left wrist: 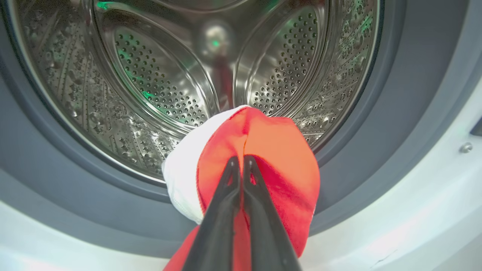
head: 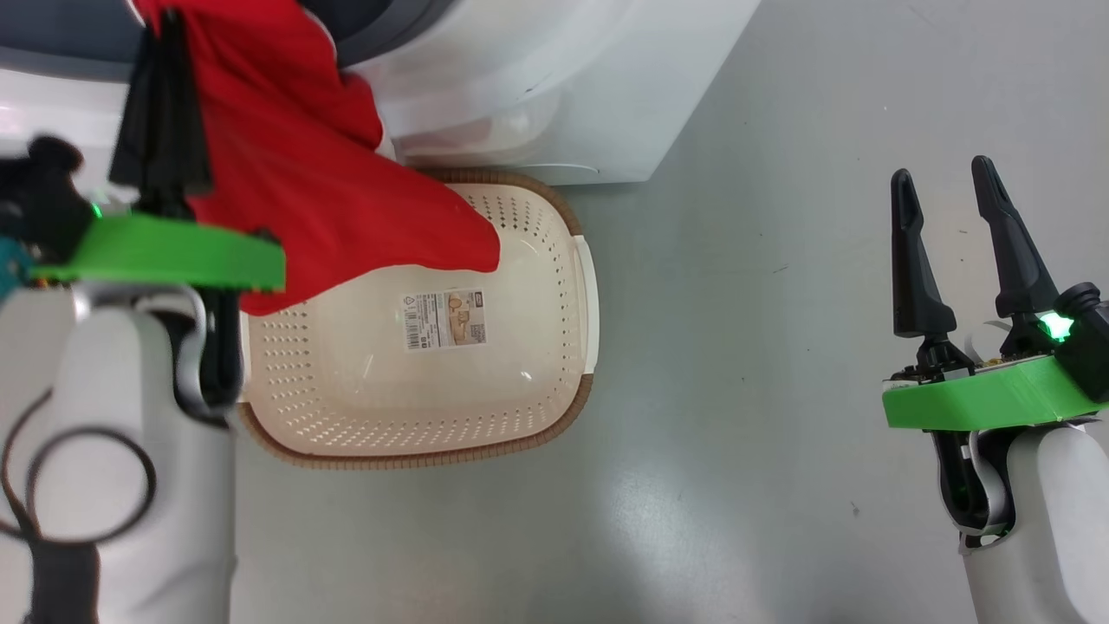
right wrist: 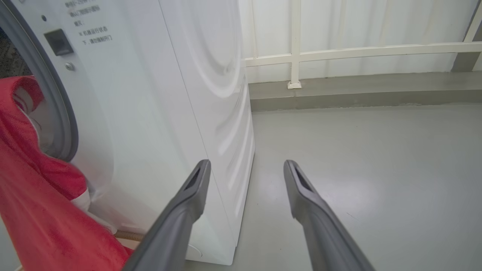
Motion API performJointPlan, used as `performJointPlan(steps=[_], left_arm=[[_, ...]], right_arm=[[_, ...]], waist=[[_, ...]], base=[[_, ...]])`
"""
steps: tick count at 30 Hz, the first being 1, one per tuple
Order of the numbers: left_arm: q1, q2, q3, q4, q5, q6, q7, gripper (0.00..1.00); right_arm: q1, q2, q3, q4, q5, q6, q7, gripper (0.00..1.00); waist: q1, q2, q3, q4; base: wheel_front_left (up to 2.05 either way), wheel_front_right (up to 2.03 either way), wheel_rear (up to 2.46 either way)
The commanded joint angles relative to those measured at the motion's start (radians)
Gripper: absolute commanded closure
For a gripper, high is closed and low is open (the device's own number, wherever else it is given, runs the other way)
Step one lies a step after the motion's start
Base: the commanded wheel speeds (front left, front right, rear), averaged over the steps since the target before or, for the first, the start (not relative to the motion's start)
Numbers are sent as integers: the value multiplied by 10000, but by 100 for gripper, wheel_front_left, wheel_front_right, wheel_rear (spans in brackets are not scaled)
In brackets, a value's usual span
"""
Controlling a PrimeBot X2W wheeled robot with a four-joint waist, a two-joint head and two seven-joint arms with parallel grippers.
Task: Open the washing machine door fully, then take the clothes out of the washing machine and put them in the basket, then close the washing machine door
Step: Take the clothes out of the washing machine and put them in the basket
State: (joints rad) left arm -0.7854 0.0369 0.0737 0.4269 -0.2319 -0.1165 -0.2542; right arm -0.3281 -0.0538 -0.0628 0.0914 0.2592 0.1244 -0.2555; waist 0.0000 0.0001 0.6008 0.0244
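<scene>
Red clothes hang from our left gripper, fingers clamped on them, before the washing machine and partly over the basket; our right gripper has fingers apart above the floor

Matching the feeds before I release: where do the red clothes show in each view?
Head view: clothes at upper left, hanging from the shut left pincer over the basket.
Left wrist view: bottom centre, pinched in that pincer, in front of the drum.
Right wrist view: lower left edge, by the door opening.
Shared landmark: the white washing machine.
</scene>
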Motion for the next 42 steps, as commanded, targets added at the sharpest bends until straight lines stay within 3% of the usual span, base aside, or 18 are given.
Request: performJointPlan(steps=[1,10,16,27,42], left_arm=[[675,225,245,-573,-112,-74,-75,100],[2502,141,-345,-1537,-564,-55,-75,100],[3041,136,-1218,-1177,-1463,378,-75,100],[2188,134,-1694,1872,-1384,280,-76,100],[-379,206,-2168,6255,-522,-30,-76,100]], right_arm=[[271,36,156,-248,-24,63,-63,0],[252,36,181,-270,-40,63,-63,0],[100,36,279,-258,-7,63,-63,0],[-176,36,327,-372,27,63,-63,0],[-547,36,455,-522,25,63,-63,0]], waist=[[0,-1,-9,-6],[0,-1,67,-7],[0,-1,255,-82],[0,-1,858,-396],[0,-1,1949,-790]], base=[[0,0,0],[0,0,0],[0,0,0],[0,0,0],[0,0,0]])
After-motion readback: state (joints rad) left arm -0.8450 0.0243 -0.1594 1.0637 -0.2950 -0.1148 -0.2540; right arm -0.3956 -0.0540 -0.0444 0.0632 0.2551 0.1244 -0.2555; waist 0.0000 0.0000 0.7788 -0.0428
